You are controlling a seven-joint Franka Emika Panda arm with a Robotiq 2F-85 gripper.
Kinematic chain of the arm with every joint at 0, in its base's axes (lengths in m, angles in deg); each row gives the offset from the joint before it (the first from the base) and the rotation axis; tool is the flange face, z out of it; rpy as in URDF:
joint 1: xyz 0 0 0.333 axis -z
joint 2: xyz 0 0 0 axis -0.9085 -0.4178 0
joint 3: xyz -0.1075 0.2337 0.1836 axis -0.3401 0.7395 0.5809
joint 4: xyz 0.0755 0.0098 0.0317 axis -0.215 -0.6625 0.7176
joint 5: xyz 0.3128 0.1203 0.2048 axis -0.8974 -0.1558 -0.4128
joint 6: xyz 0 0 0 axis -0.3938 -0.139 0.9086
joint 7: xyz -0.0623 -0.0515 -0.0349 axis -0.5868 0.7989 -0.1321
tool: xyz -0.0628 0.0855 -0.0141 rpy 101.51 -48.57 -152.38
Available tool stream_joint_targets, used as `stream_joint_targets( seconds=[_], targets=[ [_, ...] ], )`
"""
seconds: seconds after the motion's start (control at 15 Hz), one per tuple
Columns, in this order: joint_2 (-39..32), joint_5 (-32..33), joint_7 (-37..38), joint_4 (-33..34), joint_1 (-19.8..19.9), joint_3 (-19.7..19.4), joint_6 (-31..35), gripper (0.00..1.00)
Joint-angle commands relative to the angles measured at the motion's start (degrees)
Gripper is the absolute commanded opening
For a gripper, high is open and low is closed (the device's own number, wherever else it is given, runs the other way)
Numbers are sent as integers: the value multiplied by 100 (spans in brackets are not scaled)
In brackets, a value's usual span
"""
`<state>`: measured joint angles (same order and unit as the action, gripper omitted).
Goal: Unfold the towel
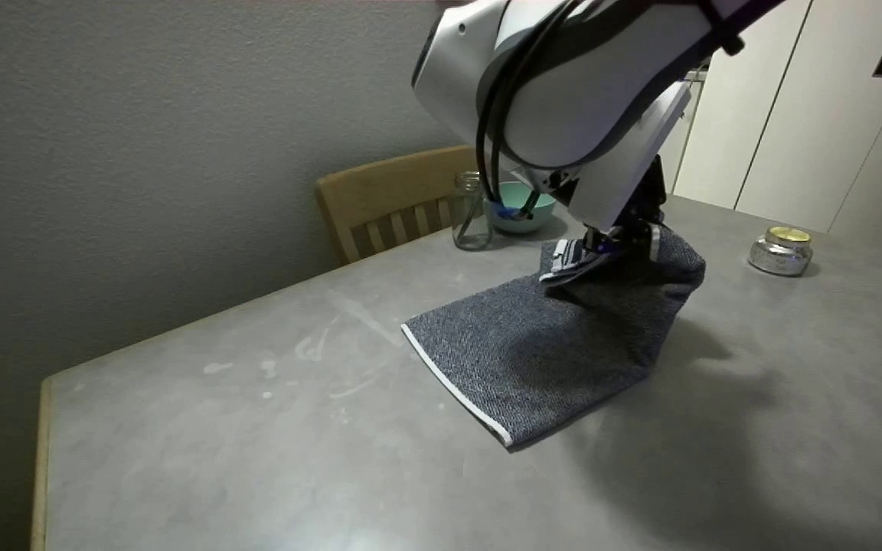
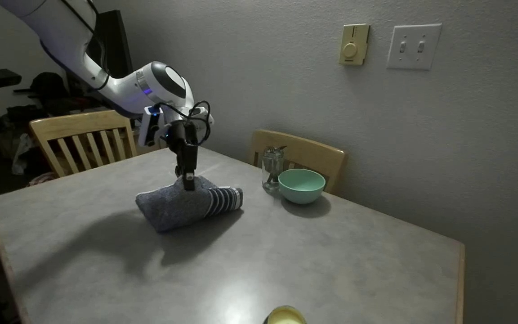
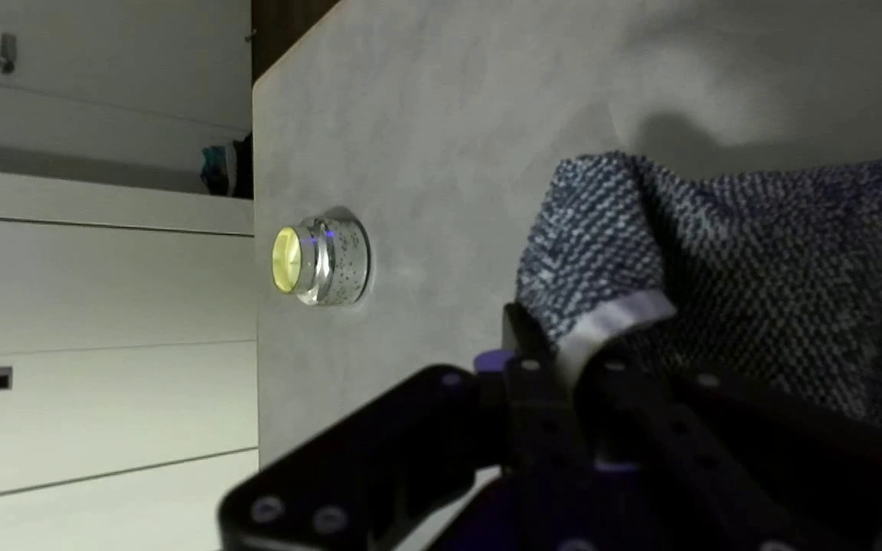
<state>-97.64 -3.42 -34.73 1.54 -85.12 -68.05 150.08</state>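
Clearly, the gripper (image 3: 570,367) pinches the hem (image 3: 621,316) of the towel (image 1: 533,344), which drapes over the table (image 1: 219,459), so a hard tug could slip that hold and leave the towel crumpled, while a wide swing might topple the jar (image 1: 782,254) beyond.

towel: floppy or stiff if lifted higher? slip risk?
Likely floppy: the towel bends and drapes from the gripper. Probably light for its spread, since it looks like thin cloth. Slipping seems unlikely: the weave looks coarse, and the white hem is pinched in the wrist view.
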Motion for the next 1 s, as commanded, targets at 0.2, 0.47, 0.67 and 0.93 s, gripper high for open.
stream_joint_targets(
  seconds=[0.2, 0.47, 0.67, 0.93],
  targets=[
    [-16, -327, 1321, 3, -100, 120, -577, 49],
    [-144, -193, 1655, 328, -381, 356, -1087, 77],
    [-450, -198, 1342, 770, -544, 670, -1064, 98],
    [-944, -346, 574, 1266, -644, 1029, -647, 100]
  ],
)
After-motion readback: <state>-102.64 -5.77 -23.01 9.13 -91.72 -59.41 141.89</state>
